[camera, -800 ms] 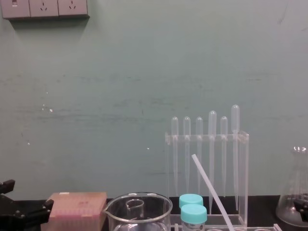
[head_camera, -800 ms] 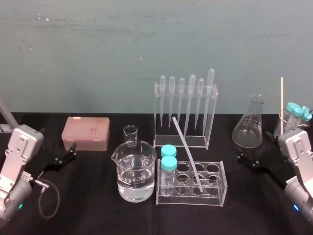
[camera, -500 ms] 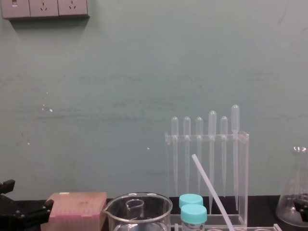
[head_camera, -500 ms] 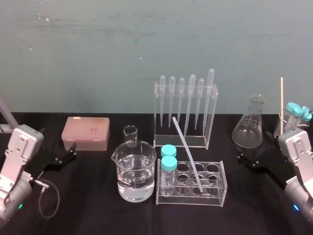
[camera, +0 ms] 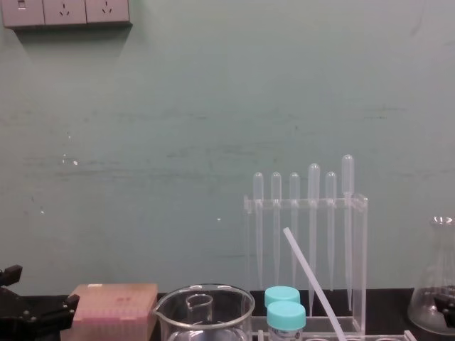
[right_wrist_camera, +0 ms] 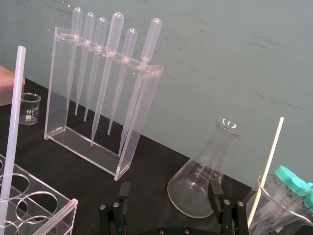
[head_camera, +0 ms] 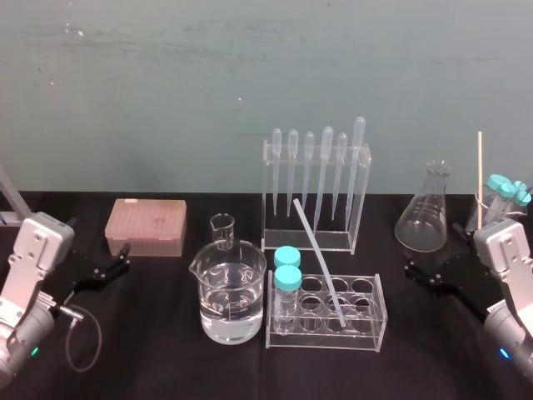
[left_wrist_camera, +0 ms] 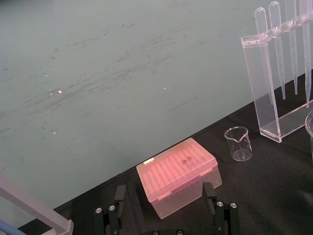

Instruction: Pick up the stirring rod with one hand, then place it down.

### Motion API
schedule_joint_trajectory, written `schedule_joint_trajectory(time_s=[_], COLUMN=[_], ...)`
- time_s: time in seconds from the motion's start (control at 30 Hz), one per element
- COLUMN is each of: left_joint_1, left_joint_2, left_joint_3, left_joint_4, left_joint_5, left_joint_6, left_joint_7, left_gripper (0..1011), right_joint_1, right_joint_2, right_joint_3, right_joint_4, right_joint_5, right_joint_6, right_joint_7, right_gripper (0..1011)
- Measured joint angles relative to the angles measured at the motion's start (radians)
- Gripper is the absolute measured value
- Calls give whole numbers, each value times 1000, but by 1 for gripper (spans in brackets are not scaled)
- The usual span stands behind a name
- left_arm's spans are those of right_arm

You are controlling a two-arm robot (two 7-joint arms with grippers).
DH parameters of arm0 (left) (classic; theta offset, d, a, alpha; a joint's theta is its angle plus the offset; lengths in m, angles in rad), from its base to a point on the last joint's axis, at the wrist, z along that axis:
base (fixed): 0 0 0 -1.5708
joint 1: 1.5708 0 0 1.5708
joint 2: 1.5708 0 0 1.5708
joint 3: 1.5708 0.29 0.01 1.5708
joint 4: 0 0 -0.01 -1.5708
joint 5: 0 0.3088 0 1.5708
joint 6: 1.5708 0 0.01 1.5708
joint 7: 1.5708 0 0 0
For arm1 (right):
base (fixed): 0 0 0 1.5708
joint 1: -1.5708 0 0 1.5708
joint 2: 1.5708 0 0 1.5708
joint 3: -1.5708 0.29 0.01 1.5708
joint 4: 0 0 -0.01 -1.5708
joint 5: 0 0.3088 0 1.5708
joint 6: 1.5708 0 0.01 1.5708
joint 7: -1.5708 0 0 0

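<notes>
The stirring rod [head_camera: 318,260] is a thin translucent-white rod. It leans in the clear test tube rack [head_camera: 366,333] at mid-table, with its top tilted back toward the pipette rack. The same rod [right_wrist_camera: 13,127] shows in the right wrist view, and its upper part [camera: 309,273] in the chest view. My right gripper [head_camera: 431,247] rests low at the table's right, open and empty, well apart from the rod; its jaws [right_wrist_camera: 169,193] point at the conical flask. My left gripper [head_camera: 123,257] lies at the table's left, open and empty, with its jaws [left_wrist_camera: 164,196] facing the pink box.
A water-filled beaker [head_camera: 231,296] stands left of the test tube rack, a small beaker [head_camera: 222,231] behind it. Two blue-capped tubes [head_camera: 287,275] sit in the rack. The pipette rack [head_camera: 316,187], pink tip box [head_camera: 146,226], conical flask [head_camera: 425,218] and a beaker of capped tubes [head_camera: 504,196] line the back.
The left gripper has not moved. The rod and the right gripper stand as before.
</notes>
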Motion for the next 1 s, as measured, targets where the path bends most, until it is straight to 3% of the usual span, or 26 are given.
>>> schedule_joint_trajectory(time_s=[0.8,0.97,1.0], left_joint_1=[0,0,0], left_joint_2=[0,0,0], left_joint_3=[0,0,0], left_joint_4=[0,0,0], left_joint_5=[0,0,0], left_joint_6=[0,0,0], left_joint_7=[0,0,0], left_gripper=[1000,1000,1000], right_joint_1=[8,17,20], right_joint_2=[-2,-15,-20], right_joint_3=[11,54,66], right_joint_4=[0,-45,-64], right_joint_5=[0,132,183], right_joint_6=[0,79,120], right_joint_7=[21,134,176], right_gripper=[1003,1003,1003])
